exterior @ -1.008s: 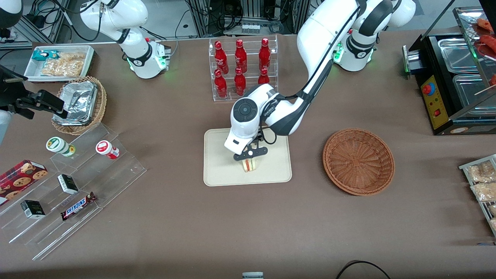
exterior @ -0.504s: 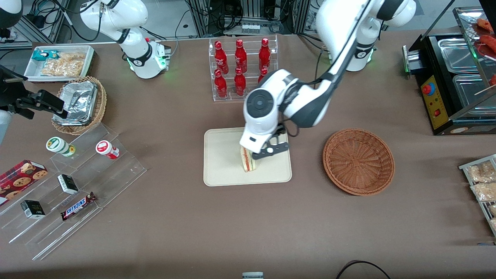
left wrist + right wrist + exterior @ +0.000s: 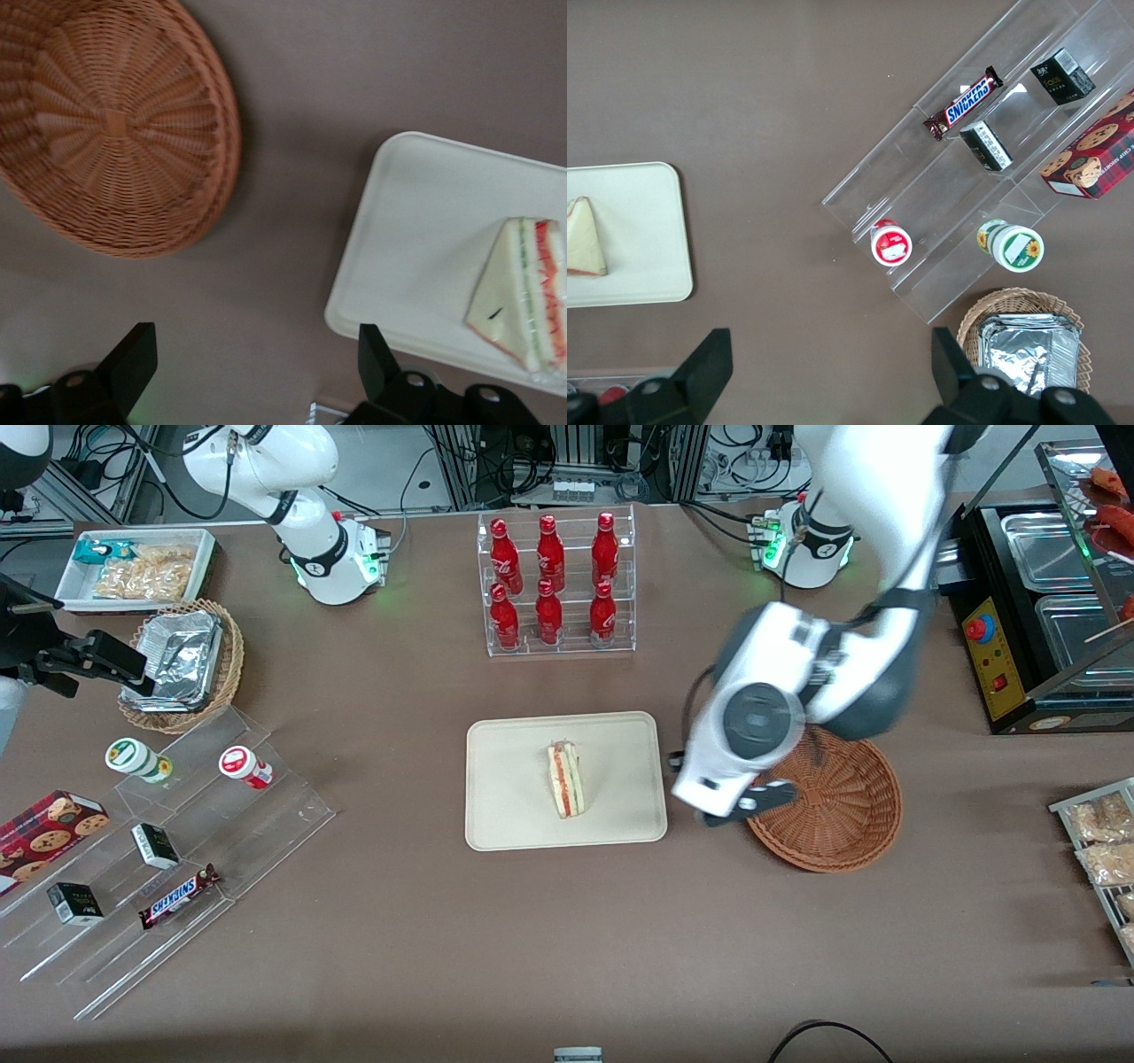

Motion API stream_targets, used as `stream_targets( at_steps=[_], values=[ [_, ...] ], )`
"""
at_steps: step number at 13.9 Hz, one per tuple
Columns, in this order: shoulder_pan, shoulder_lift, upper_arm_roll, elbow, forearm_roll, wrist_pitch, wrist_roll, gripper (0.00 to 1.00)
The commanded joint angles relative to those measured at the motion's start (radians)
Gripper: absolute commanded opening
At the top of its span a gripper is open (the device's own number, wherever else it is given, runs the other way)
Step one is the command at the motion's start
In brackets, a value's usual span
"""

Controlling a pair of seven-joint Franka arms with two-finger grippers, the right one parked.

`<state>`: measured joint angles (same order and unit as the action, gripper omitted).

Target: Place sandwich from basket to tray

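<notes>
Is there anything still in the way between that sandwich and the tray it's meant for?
Nothing visible: the sandwich already lies on the tray. The pincer is open and holds nothing, hanging above the bare table between tray and basket.

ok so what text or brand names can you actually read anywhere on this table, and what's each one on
"SNICKERS": on the chocolate bar lying on the clear acrylic stepped stand.
Red bottles in the acrylic rack: white script, too small to read.
Cookie box, small dark boxes, two round-lidded jars: print too small to read.
The sandwich, tray, basket and open hand carry no text.
</notes>
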<state>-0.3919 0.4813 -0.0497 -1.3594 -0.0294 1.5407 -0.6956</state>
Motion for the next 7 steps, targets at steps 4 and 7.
stream_targets(
  at_steps=[4, 7],
  values=[
    [0.162, -0.219, -0.010, -0.223, -0.015, -0.025, 0.261, 1.00],
    [0.275, -0.341, -0.038, -0.322, -0.009, -0.053, 0.417, 1.00]
  ],
)
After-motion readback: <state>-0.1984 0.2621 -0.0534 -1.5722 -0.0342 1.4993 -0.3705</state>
